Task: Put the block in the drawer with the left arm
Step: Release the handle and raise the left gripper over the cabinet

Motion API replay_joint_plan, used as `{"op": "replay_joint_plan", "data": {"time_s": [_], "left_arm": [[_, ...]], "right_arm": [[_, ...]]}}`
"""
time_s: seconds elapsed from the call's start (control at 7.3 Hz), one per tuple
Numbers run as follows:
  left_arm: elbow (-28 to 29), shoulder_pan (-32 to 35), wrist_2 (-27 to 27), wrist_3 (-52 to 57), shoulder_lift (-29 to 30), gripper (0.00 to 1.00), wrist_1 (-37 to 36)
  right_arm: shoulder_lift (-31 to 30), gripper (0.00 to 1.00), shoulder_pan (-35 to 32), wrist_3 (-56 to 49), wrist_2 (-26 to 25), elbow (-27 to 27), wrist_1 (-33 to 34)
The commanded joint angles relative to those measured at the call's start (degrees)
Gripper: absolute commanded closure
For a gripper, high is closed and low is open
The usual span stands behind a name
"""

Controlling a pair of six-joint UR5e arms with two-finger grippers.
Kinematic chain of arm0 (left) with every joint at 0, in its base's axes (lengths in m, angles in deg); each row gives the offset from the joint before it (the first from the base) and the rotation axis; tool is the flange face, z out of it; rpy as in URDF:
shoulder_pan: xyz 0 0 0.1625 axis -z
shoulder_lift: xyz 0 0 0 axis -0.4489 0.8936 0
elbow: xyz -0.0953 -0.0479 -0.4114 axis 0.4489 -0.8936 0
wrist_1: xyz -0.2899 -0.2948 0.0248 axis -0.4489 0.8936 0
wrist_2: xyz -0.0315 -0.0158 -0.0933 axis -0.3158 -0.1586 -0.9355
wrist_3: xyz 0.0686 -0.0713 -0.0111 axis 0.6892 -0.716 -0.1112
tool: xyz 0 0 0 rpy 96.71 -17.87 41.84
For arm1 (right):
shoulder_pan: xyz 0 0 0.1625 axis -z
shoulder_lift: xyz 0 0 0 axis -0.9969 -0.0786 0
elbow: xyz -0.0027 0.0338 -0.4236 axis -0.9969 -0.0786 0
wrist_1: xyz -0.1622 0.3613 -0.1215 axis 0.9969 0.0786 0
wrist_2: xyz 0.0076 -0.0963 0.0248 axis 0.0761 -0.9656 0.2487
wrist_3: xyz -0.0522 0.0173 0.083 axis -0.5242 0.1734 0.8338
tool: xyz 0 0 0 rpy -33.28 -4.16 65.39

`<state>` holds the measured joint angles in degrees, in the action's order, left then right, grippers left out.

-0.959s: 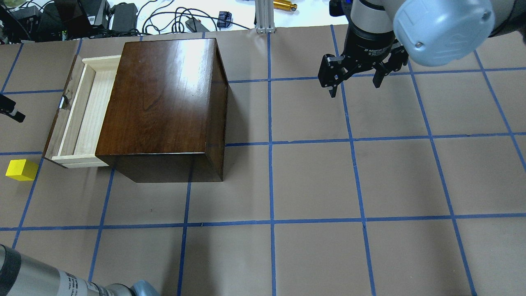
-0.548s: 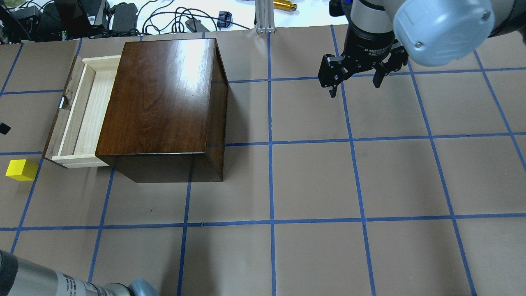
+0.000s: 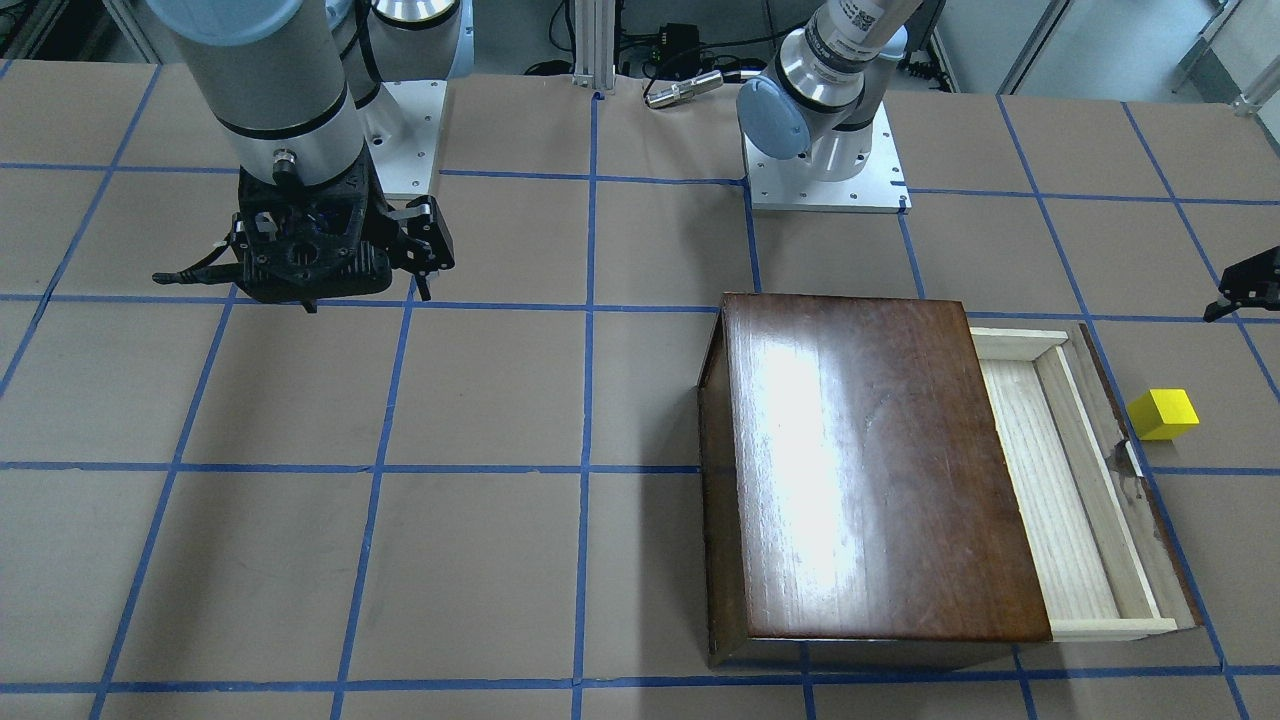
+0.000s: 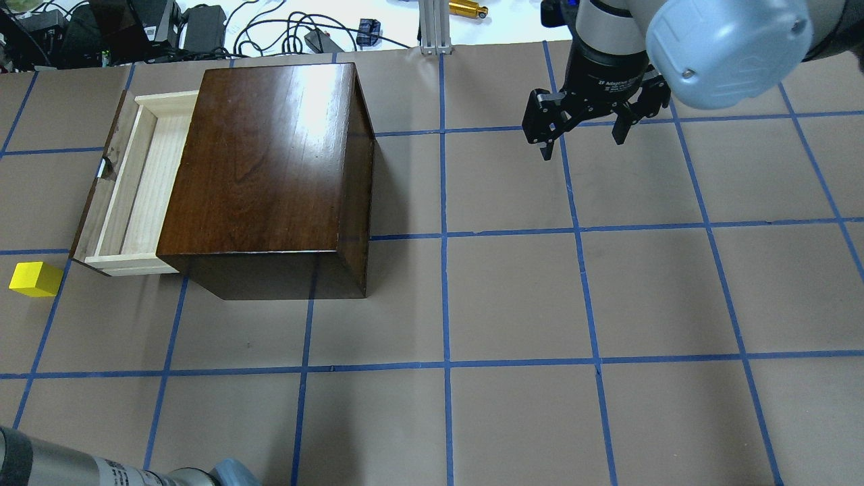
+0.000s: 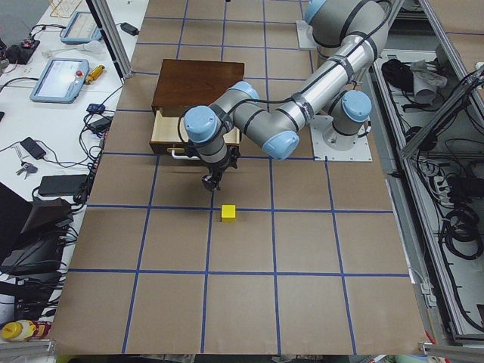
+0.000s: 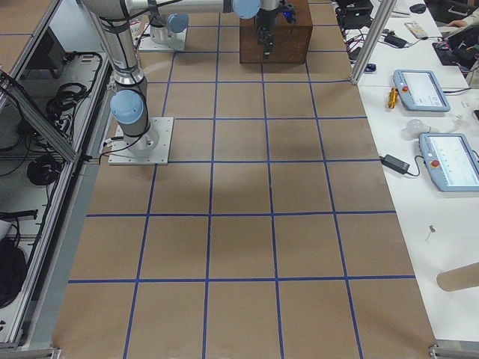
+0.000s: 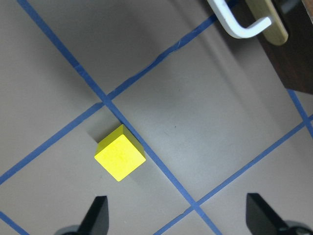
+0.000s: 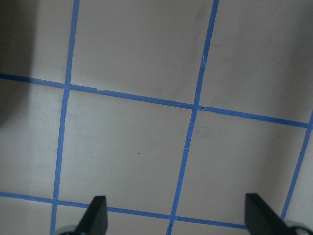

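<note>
The yellow block [image 4: 35, 279] lies on the table beside the drawer's near corner; it also shows in the front view [image 3: 1163, 413] and the left wrist view [image 7: 120, 159]. The drawer [image 4: 138, 182] stands pulled out of the dark brown box [image 4: 270, 162], its pale tray empty. My left gripper [image 7: 177, 215] is open and empty, hovering over the table between the drawer front and the block [image 5: 228, 212]; only its edge shows in the front view [image 3: 1245, 285]. My right gripper [image 4: 583, 145] is open and empty, far from the box.
The drawer's white handle [image 7: 234, 22] sticks out toward the left gripper. Cables and power bricks [image 4: 202, 27], an aluminium post [image 4: 432, 27] and a gold cylinder [image 4: 468, 9] lie past the table's far edge. Blue tape lines grid the brown tabletop.
The left gripper's fingertip, seen at the overhead view's left edge, slid toward the block and out of that view. The block, drawer and right arm have not moved.
</note>
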<state>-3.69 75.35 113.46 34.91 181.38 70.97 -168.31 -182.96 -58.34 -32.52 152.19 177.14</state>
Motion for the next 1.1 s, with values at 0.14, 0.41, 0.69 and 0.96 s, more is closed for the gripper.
{"op": "replay_joint_plan", "data": {"time_s": [0.14, 0.41, 0.69, 0.96], "left_arm": [[0.08, 13.41, 0.07, -18.16, -8.59, 0.0, 3.7], [-0.27, 24.91, -0.11, -36.66, -11.51, 0.0, 4.41], [-0.01, 34.17, -4.05, -55.81, -11.09, 0.0, 3.45], [-0.45, 37.19, -4.76, -69.84, -11.26, 0.0, 2.39]], "right_arm": [[0.0, 0.0, 0.0, 0.02, 0.0, 0.0, 0.0], [0.0, 0.0, 0.0, -0.07, 0.09, 0.0, 0.0], [0.0, 0.0, 0.0, -0.07, 0.0, 0.0, 0.0], [0.0, 0.0, 0.0, 0.02, 0.0, 0.0, 0.0]]}}
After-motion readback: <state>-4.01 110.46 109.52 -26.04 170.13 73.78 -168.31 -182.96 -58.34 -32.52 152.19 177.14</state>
